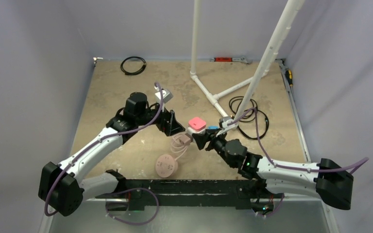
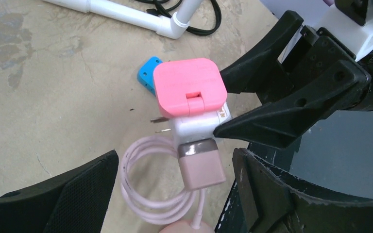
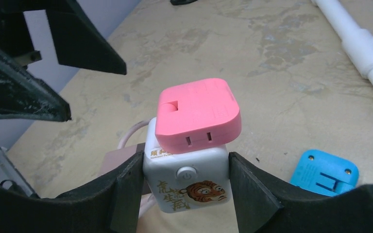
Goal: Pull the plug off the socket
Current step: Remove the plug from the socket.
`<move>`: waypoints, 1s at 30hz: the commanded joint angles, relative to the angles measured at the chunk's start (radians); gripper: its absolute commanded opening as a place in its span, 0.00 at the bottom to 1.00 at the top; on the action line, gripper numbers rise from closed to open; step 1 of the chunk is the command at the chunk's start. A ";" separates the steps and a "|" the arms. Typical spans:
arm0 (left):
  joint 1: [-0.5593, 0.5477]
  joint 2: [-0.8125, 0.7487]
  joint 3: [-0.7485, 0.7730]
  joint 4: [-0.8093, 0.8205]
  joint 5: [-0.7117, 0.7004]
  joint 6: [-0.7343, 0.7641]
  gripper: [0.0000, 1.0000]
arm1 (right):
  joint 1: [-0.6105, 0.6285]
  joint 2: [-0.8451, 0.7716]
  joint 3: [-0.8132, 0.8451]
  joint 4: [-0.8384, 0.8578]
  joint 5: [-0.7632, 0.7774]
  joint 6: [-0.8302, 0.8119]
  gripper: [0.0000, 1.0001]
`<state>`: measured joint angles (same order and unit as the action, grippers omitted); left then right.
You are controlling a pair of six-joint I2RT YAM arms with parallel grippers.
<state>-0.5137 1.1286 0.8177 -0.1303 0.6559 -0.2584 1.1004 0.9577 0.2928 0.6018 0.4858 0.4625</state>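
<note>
My right gripper [image 3: 185,170] is shut on the socket [image 3: 187,177], a white cube with a tiger picture, one finger on each side face. A bright pink flat rounded-square plug head [image 3: 196,114] sits plugged into its top. A pale pink plug [image 2: 203,167] with a silver collar and a thin coiled pink cable [image 2: 141,184] is plugged into the cube's side facing my left arm. My left gripper [image 2: 175,160] is open, its fingers still short of the pale plug, not yet around it. From above, the socket [image 1: 194,130] lies between both grippers.
A round pink disc with holes [image 1: 166,165] lies near the front edge, at the cable's end. A blue plug [image 3: 324,172] lies beside the socket. A white pipe frame [image 1: 209,92] and black cables [image 1: 252,116] are behind; a black cable coil [image 1: 133,65] lies far left.
</note>
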 commanded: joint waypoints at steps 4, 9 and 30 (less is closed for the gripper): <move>-0.118 0.032 -0.007 -0.089 -0.130 0.104 0.88 | 0.004 0.035 0.100 0.011 0.129 0.121 0.00; -0.165 0.118 0.013 -0.142 -0.165 0.117 0.88 | 0.003 0.043 0.083 0.013 0.135 0.180 0.00; -0.190 0.254 0.011 -0.090 -0.096 0.055 0.59 | 0.004 0.091 0.060 0.001 0.096 0.247 0.00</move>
<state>-0.6937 1.3735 0.8040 -0.2520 0.5285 -0.1909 1.1004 1.0561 0.3260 0.4885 0.5808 0.6498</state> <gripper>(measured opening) 0.616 0.623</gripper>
